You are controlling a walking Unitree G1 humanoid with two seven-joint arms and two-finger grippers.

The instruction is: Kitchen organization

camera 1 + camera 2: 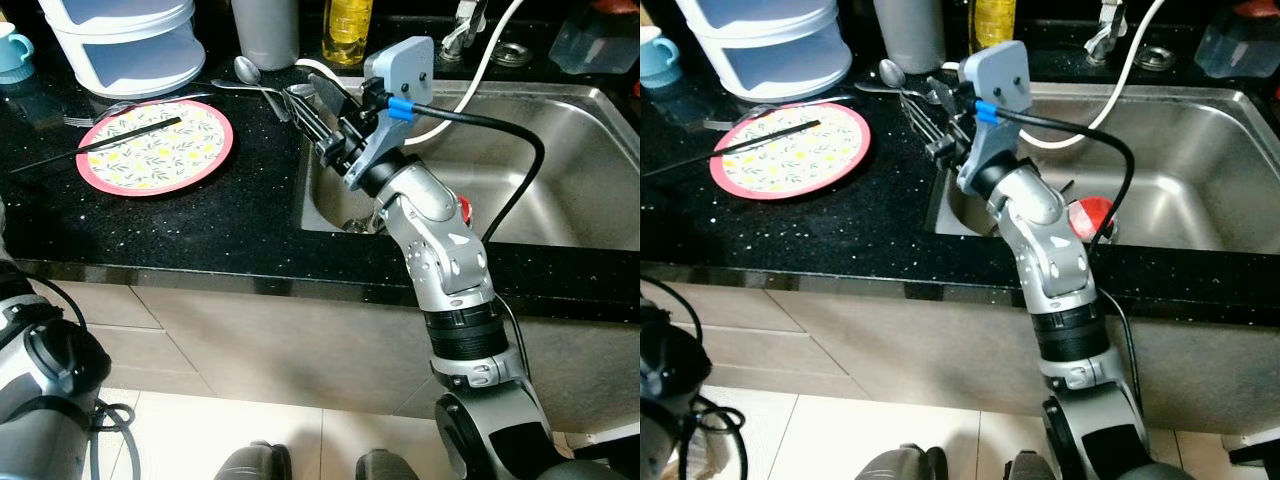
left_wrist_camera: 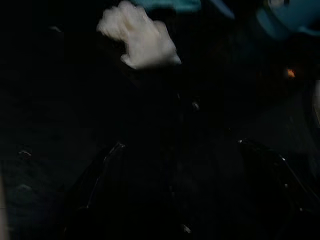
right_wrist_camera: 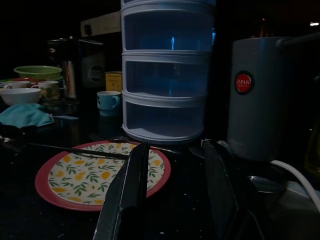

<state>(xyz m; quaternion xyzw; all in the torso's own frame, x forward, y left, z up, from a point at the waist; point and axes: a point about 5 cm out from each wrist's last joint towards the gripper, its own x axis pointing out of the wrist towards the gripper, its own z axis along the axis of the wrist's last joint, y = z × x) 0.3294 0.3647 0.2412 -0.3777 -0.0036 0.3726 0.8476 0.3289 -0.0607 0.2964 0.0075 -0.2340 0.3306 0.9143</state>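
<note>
Reaching over the black worktop (image 1: 230, 225) from 5 o'clock toward 11 o'clock, right tool (image 1: 312, 112) with fingers parted and nothing between them, held high, short of the cutlery at the sink's (image 1: 560, 215) left rim. Lying there loose: a spoon (image 1: 248, 72) and other metal utensils (image 1: 290, 98), not yet gathered. At 10 o'clock, a pink-rimmed floral plate (image 1: 155, 148) with a dark chopstick (image 1: 100, 143) across it, a fork (image 1: 90, 118) by its far edge, and behind these a pale stacked drawer unit (image 1: 125, 35). Further back, a grey canister (image 1: 265, 30), a yellow bottle (image 1: 347, 28) and a small blue cup (image 1: 12, 45). Inside the basin, a red object (image 1: 1088, 218) under the arm. Judging from this, tidying barely begun: plate, chopstick and cutlery all left to put away. Left tool (image 2: 185, 165) hanging low in shadow, fingers apart and holding nothing, with a pale crumpled thing (image 2: 140, 42) beyond.
</note>
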